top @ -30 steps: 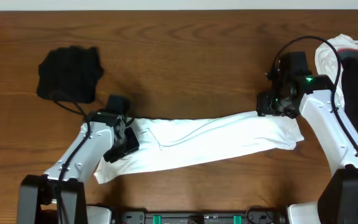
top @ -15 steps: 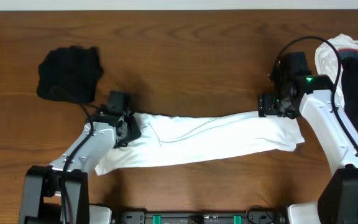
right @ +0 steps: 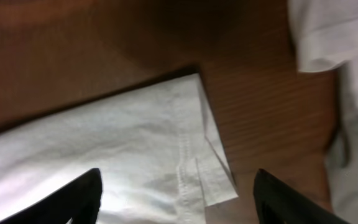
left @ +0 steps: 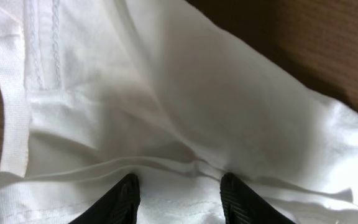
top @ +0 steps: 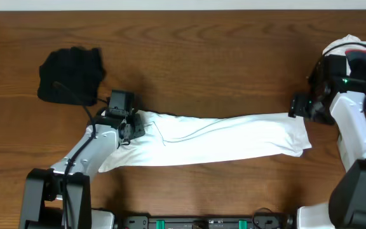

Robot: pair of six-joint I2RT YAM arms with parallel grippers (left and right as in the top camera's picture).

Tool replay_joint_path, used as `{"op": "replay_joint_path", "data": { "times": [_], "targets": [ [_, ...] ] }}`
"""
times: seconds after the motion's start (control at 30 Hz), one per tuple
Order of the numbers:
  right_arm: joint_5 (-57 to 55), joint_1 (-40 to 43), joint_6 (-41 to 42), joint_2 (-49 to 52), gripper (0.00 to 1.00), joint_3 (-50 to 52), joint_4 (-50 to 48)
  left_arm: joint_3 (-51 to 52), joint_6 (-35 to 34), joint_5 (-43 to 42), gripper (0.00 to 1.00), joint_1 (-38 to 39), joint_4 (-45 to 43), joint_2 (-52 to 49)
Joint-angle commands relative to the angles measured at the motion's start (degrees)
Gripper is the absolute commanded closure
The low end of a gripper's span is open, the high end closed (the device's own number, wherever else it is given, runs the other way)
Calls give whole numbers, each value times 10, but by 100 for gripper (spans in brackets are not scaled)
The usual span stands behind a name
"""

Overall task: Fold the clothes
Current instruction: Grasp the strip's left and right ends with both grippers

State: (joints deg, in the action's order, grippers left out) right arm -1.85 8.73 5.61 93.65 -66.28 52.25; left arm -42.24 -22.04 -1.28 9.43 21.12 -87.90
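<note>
On the left of the brown wooden desk (top: 202, 57) I see a crumpled black garment (top: 70, 76). The left gripper (top: 131, 127) sits on the left end of the white T-shirt (top: 221, 138), jaws partly apart; I cannot tell if it pinches fabric. The shirt stretches across the middle. The right gripper (top: 299, 107) hovers spread wide over its right corner, beside a heap of white and dark clothes (top: 354, 54).

White T-shirt (top: 221, 137) folded lengthwise, black garment (top: 70, 76) bunched upper left
</note>
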Motion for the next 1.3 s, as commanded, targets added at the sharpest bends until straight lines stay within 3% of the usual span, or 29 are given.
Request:
{"op": "replay_joint_path", "data": {
  "times": [0.0, 0.17, 0.53, 0.73, 1.07, 1.1, 1.17, 1.27],
  "targets": [
    [58, 11, -35, 22, 32, 13, -2, -35, 15, 2, 55, 0, 15, -4],
    [56, 23, -35, 42, 54, 19, -11, -71, 15, 2, 55, 0, 59, -4],
    [114, 79, -27, 74, 57, 35, -61, -79, 15, 3, 55, 0, 80, -4],
    [181, 114, -47, 74, 73, 58, -90, -79, 15, 3, 55, 0, 89, -4],
    [218, 147, -57, 74, 73, 98, -135, -79, 15, 3, 55, 0, 97, -4],
    [219, 147, -57, 74, 77, 98, -135, -79, 15, 3, 55, 0, 97, -4],
    [219, 147, -57, 74, 99, 98, -135, -79, 15, 3, 55, 0, 97, -4],
    [227, 147, -58, 74, 99, 98, -136, -79, 15, 3, 55, 0, 97, -4]
  ]
}}
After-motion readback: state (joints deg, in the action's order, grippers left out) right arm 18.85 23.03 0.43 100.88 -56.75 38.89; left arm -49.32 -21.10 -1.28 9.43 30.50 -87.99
